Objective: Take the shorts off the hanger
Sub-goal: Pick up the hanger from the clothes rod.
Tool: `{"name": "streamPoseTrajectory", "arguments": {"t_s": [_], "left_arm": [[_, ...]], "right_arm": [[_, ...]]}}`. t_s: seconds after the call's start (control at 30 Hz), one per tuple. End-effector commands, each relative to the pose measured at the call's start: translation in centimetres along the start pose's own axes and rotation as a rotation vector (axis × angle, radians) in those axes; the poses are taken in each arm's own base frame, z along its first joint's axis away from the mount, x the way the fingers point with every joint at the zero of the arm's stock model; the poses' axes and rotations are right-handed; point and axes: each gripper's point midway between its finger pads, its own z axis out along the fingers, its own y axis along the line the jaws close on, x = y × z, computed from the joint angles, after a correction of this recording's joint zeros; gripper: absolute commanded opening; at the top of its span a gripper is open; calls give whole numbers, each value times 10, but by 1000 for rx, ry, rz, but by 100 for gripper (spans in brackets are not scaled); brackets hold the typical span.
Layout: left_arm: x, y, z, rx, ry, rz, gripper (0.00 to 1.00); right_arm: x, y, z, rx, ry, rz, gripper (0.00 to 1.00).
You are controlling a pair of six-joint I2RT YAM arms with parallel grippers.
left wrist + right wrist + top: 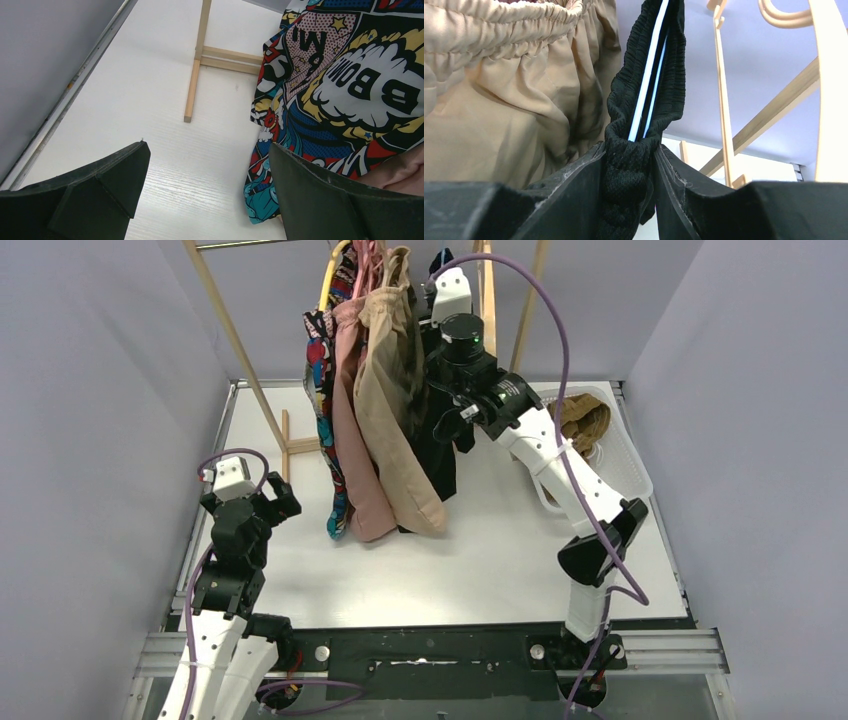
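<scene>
Shorts (385, 390) hang bunched from the wooden rack (235, 340) at the far side of the table (480, 550). The comic-print pair (322, 370) is outermost on the left, then the pink pair (350, 450), the beige pair (395, 410), and the black pair (435, 455) nearest the right arm. A mustard-brown pair (583, 420) lies in the white basket (632, 465) at right, so that's prob. the drop spot for removed ones.

The right gripper (630, 150) is raised to waistband height. That makes sense, as the top is where a pair hooks on, and a pull lower down would only stretch cloth. Its fingers are clenched on the black pair's gathered elastic waistband. The left gripper (207, 150) sits low near its base w/ fingers spread wide and nothing btwn them. I'd judge it parked out of the way, near the comic-print hem.

Views:
- **Top cam:** gives the order of the pairs, the basket and both arms' posture, but the right fingers are lost among arm and cloth.
- **Right wrist cam:** shows the grip itself, w/ black cloth pinched btwn both pads. Two pale strips (646, 85) run inside the waistband; hanger bar or drawstring, can't tell.
- **Left wrist cam:** the only one showing the rack's foot (197, 65) close up on the table, and the comic print at close range.
</scene>
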Motion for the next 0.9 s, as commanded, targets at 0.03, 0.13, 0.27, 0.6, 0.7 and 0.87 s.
{"name": "streamPoseTrajectory", "arguments": {"t_s": [0.03, 0.13, 0.27, 0.6, 0.7, 0.87], "left_arm": [[-20, -5, -2, 18, -61, -27, 91], [-21, -4, -3, 16, -66, -30, 91], [-21, -4, -3, 13, -69, -33, 91], [-23, -4, -4, 15, -75, -35, 91], [-23, -3, -5, 14, -77, -36, 91], [-23, -3, -4, 13, -79, -35, 91]], "right_arm": [[-64, -22, -26, -47, -236, 84, 0], [-68, -33, -27, -112, -286, 112, 0], [-81, -39, -37, -140, -352, 98, 0], [-97, -39, -47, -166, -415, 82, 0], [-105, -37, -57, -180, -438, 84, 0], [-103, -30, -66, -251, -411, 94, 0]]}}
